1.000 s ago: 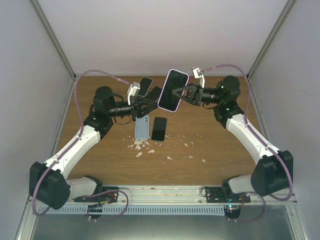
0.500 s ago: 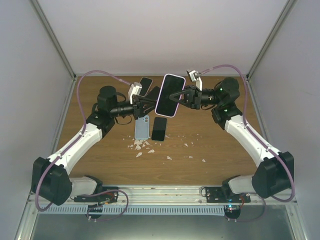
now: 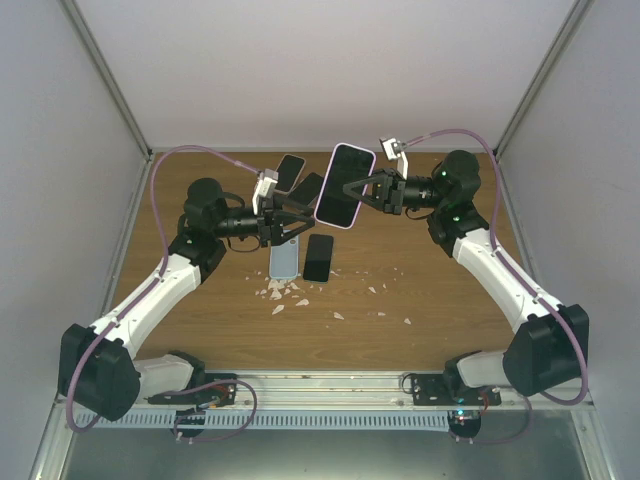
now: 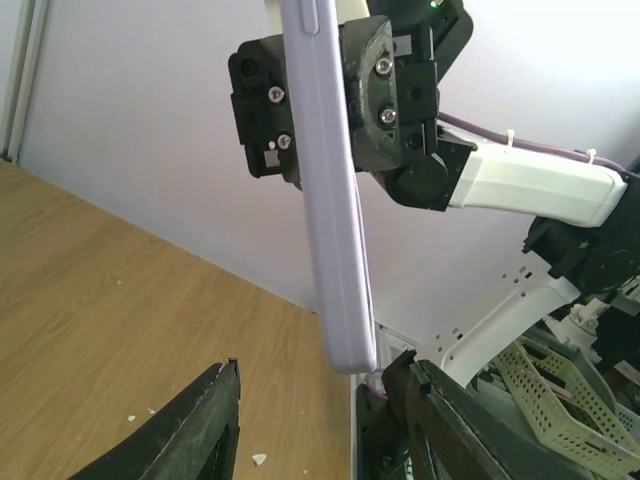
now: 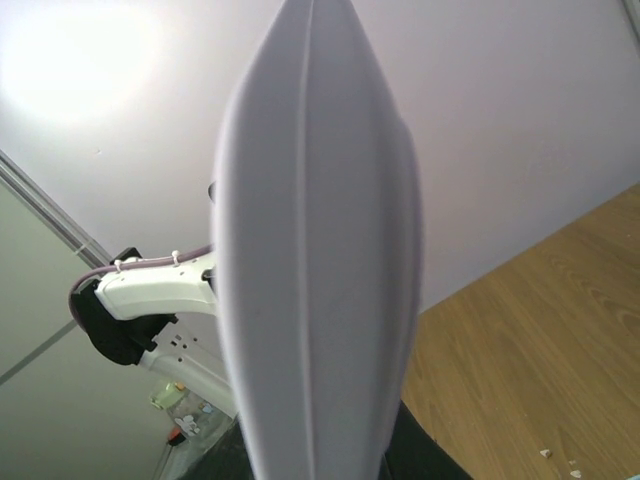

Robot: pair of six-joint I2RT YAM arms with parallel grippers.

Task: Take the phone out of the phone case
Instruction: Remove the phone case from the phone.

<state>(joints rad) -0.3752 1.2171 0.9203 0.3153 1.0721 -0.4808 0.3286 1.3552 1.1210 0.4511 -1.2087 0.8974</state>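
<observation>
White walls box in a brown wooden worktop [image 3: 430,300], and the job is only at its setup stage. The phone [image 3: 344,186] sits fully inside its lilac phone case [image 4: 332,210]. It is raised off the worktop and tilted, toward 12 o'clock of the board in the top view. No corner of the case looks peeled or pushed free, so the whole separation is left to do. The right fingers [image 4: 385,85] are clamped on the case front and back, reaching in from 3 o'clock. The left fingers [image 4: 205,425] stand apart and touch nothing. In the left wrist view the case's lower end hangs at 12 o'clock above the gap between them, just short of it. Below lie a pale blue case [image 3: 284,258] and a bare black phone [image 3: 318,257], side by side, with white crumbs [image 3: 285,292] at their 6 o'clock.
</observation>
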